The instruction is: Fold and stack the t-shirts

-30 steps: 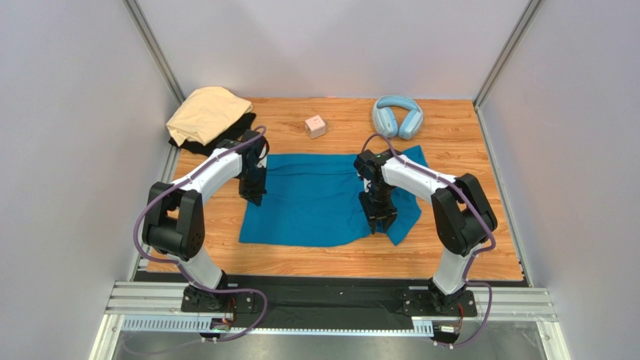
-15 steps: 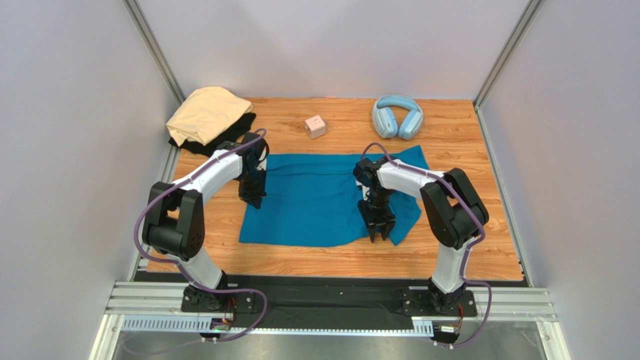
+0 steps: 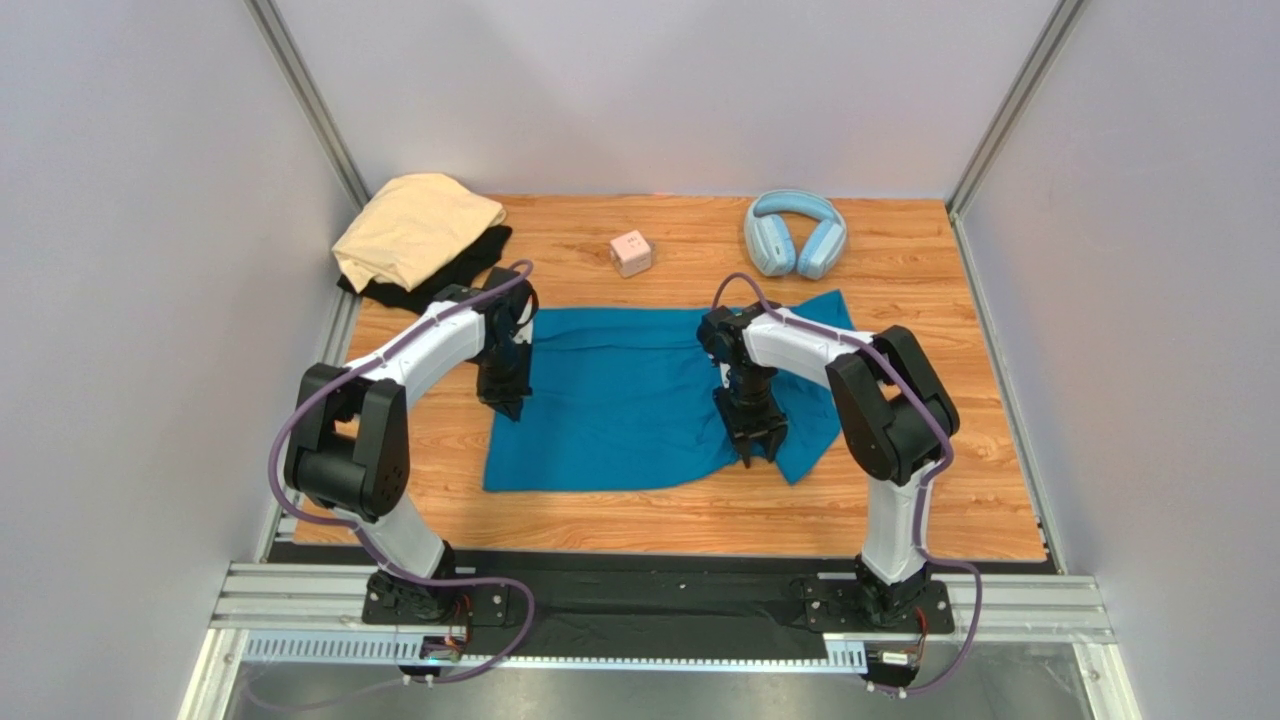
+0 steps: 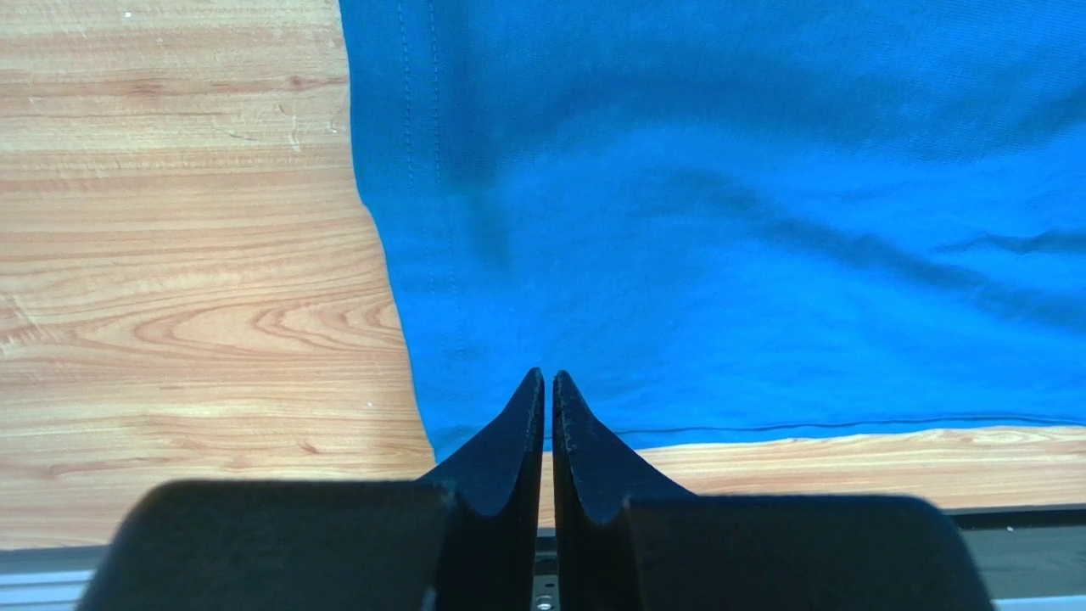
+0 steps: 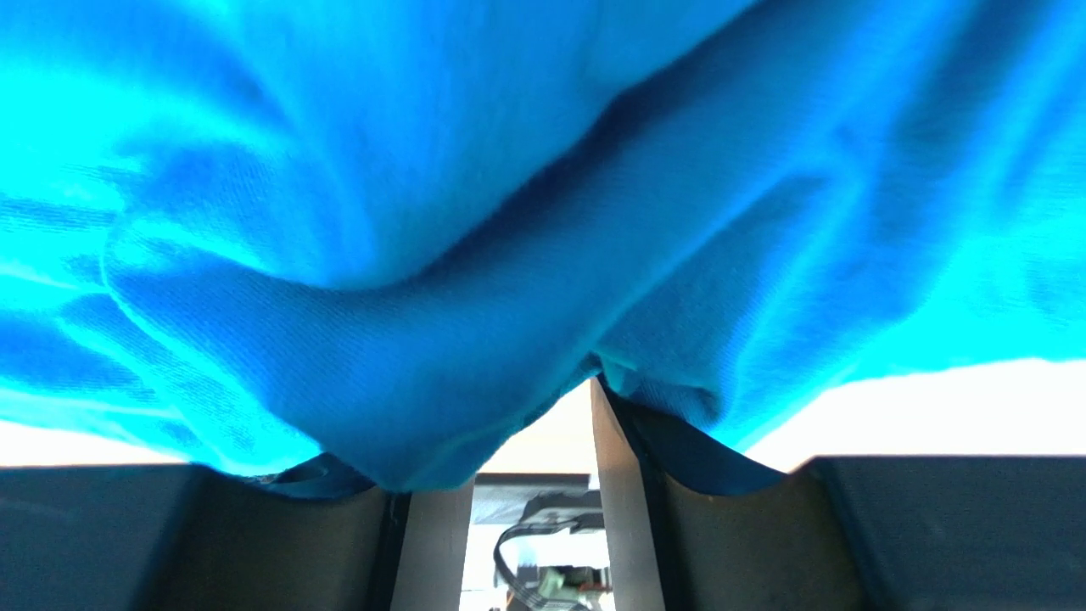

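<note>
The teal-blue t-shirt (image 3: 624, 398) lies spread on the wooden table, its right part rumpled. My left gripper (image 3: 508, 399) is shut, its tips (image 4: 548, 378) hovering above the shirt's left edge near a corner, with nothing seen between them. My right gripper (image 3: 756, 444) points down into the shirt's right part. In the right wrist view the teal cloth (image 5: 446, 255) is bunched over and between the fingertips of my right gripper (image 5: 529, 401), and the jaws stand partly apart around it. A pale tan t-shirt (image 3: 410, 225) lies crumpled on a black t-shirt (image 3: 458, 270) at the back left.
Light-blue headphones (image 3: 795, 233) lie at the back right and a small pink cube (image 3: 631, 251) sits at the back middle. Grey walls close in the table on the left, right and back. Bare wood (image 3: 932, 480) shows right of the shirt.
My right arm has swung its elbow left and drawn the gripper slightly back, pulling the shirt's lower right edge with it. The left gripper has stayed put.
</note>
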You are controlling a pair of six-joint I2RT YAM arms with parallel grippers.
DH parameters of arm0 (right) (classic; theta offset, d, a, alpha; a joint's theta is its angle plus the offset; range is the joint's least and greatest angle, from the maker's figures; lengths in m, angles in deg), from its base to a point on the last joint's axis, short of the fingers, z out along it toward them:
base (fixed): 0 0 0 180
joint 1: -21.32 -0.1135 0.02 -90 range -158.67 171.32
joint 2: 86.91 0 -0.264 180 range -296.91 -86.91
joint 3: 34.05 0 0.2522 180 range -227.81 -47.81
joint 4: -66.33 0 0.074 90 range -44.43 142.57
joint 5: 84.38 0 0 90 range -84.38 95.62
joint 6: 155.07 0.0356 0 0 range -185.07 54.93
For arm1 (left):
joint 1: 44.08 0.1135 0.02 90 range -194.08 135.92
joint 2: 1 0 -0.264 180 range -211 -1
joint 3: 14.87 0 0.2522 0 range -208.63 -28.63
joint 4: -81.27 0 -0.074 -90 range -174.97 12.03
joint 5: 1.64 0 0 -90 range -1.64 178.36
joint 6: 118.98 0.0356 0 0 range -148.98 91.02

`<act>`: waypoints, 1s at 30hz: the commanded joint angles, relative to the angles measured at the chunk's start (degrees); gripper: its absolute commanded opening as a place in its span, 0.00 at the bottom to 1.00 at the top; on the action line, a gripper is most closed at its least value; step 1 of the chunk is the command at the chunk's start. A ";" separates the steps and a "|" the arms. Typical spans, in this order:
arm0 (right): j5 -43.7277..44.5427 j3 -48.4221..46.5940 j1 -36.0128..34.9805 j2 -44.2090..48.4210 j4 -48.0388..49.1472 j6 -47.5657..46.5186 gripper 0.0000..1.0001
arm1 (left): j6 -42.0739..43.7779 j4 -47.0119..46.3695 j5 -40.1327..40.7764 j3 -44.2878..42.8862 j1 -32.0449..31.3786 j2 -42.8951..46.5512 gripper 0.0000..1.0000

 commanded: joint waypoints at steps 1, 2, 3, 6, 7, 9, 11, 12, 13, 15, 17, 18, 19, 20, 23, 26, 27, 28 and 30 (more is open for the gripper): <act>5.67 -2.70 0.65 -0.25 0.53 -0.13 0.42 | -0.66 -0.74 -0.28 -0.32 0.21 0.67 0.10; 5.59 -2.71 0.83 -0.69 0.53 -0.30 0.42 | -0.66 -0.74 -0.46 -0.32 0.21 0.50 0.10; 5.15 -2.62 1.27 -0.95 0.53 -0.31 0.42 | -0.66 -0.83 -0.63 -0.40 0.21 0.23 0.10; 5.14 -2.70 1.80 -1.48 0.79 -0.31 0.42 | -0.75 -0.92 -0.81 -0.49 0.21 -0.12 0.10; 5.32 -2.97 1.80 -1.31 0.79 -0.31 0.42 | -0.66 -0.83 -0.90 -0.49 0.21 -0.29 0.10; 5.67 -3.32 1.89 -0.69 0.70 -0.31 0.42 | -0.66 -0.83 -0.90 -0.58 0.21 -0.30 0.10; 6.02 -3.76 2.06 -0.69 0.70 -0.57 0.42 | -0.66 -0.92 -0.90 -0.67 0.21 -0.30 0.10; 6.03 -3.85 2.32 -0.86 0.62 -0.57 0.42 | -0.49 -0.92 -1.07 -0.67 0.21 -0.47 0.10; 6.03 -4.02 2.41 -1.30 0.61 -0.57 0.41 | -0.49 -0.92 -1.16 -0.76 0.21 -0.73 0.10; 5.94 -4.37 2.68 -1.74 0.70 -0.74 0.41 | -0.40 -0.92 -1.51 -0.93 0.21 -1.17 0.10; 5.59 -4.72 2.68 -2.45 0.88 -0.83 0.41 | -0.31 -0.92 -1.51 -1.02 0.21 -1.44 0.10; 5.85 -4.81 2.76 -2.80 0.97 -0.75 0.41 | -0.40 -1.01 -1.51 -1.19 0.21 -1.61 0.10; 5.85 -4.90 2.68 -3.23 1.05 -0.74 0.40 | -0.31 -1.01 -1.51 -1.28 0.12 -1.61 0.10; 5.76 -4.82 2.76 -3.50 1.49 -0.83 0.38 | -0.22 -1.01 -1.60 -1.28 0.12 -1.70 0.10; 5.41 -4.99 2.77 -4.99 1.76 -1.18 0.19 | -0.13 -1.01 -1.69 -1.37 0.12 -1.79 0.10; 4.36 -5.08 2.68 -5.70 1.50 -1.10 0.01 | -0.05 -1.18 -1.51 -1.20 0.21 -1.70 0.10; 4.53 -5.17 2.76 -5.61 1.23 -1.10 0.00 | 0.13 -1.18 -1.69 -1.11 0.12 -1.70 0.10; 4.62 -5.17 2.68 -5.18 0.71 -0.75 0.00 | 0.04 -1.18 -1.77 -1.11 0.21 -1.79 0.10; 5.75 -4.99 2.68 -2.99 0.18 -0.57 0.00 | 0.30 -1.36 -2.82 -1.11 0.12 -1.79 0.10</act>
